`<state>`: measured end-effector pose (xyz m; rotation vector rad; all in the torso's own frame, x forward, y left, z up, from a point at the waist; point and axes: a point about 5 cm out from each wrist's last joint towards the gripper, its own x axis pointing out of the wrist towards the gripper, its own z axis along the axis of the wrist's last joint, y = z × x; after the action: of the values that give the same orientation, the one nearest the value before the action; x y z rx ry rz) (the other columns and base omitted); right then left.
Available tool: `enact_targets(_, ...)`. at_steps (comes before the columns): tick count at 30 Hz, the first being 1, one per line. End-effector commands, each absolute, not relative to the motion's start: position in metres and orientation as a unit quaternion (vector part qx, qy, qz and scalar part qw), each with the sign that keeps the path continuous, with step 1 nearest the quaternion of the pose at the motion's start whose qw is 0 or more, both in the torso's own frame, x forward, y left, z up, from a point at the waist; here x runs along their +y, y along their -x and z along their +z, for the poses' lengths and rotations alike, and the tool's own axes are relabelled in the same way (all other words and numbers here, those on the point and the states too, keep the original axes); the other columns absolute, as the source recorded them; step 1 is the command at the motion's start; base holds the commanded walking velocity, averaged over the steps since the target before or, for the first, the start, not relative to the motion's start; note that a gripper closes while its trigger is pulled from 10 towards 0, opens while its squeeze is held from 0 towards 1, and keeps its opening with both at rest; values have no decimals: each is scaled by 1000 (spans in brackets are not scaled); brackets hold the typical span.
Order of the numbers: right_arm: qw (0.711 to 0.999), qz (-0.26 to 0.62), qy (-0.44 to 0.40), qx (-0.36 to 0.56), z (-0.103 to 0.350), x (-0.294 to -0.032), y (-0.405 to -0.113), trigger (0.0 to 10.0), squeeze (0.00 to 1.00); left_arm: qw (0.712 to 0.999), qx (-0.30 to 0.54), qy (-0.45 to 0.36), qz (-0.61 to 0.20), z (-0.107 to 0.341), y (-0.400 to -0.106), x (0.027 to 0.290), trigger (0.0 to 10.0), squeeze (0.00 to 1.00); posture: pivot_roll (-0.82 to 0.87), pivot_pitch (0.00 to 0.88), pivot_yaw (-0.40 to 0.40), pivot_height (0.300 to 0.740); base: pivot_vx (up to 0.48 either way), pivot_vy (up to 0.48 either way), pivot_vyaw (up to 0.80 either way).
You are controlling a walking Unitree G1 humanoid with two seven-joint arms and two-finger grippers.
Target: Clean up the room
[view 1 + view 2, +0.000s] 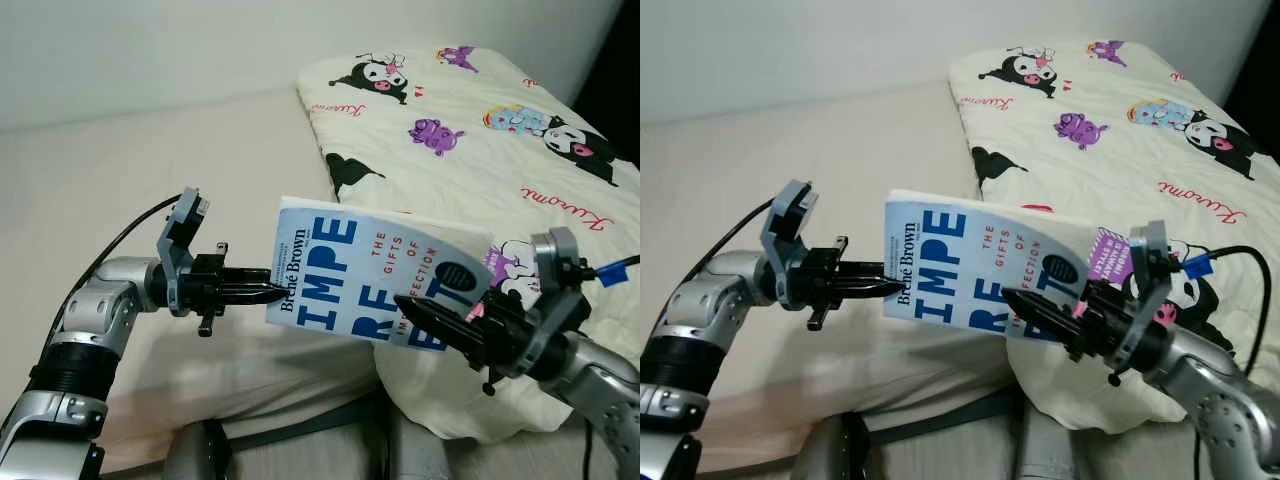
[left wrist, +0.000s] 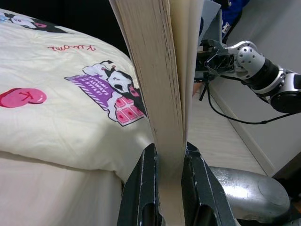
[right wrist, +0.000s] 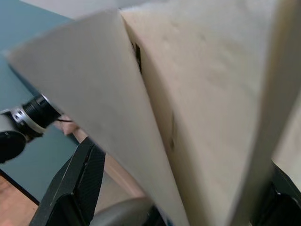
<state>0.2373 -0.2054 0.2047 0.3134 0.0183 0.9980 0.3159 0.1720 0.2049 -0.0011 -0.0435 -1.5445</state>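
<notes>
Book (image 1: 370,285) hangs above the bed (image 1: 150,180), only the left gripper's fingers clamped on it: left gripper (image 1: 270,295) at the top edge, right gripper (image 1: 405,302) opposite, open around it (mid-carry, seemingly).

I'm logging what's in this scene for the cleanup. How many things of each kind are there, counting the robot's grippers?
Book: 1
Printed quilt: 1
Bed: 1
Grippers: 2, left gripper, right gripper, only the left shut on the book
Total: 5
</notes>
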Motion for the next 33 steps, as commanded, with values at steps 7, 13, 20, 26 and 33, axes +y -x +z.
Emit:
enact_targets(7,862,485,-144,25,205,-208,-231,0,0,727,-28,-11,-686,212,-315,186,10000,0,-173,132,65,530,0,0,0)
enact_targets(13,859,493,-139,10,210,-206,-232,0,0,724,-29,-10,-689,211,-315,184,10000,0,-172,136,64,530,0,0,0)
enact_targets(20,864,485,-137,3,211,-206,-234,0,0,723,-37,-1,-689,211,-316,182,10000,0,-171,141,67,530,0,0,0)
enact_targets(26,896,425,-128,3,203,-209,-250,0,0,747,-50,91,-657,215,-326,181,10000,0,-170,141,69,530,0,0,0)
enact_targets(33,926,353,-136,5,189,-206,-267,0,0,824,-135,239,-496,209,-350,192,10000,1000,-163,143,74,530,0,0,0)
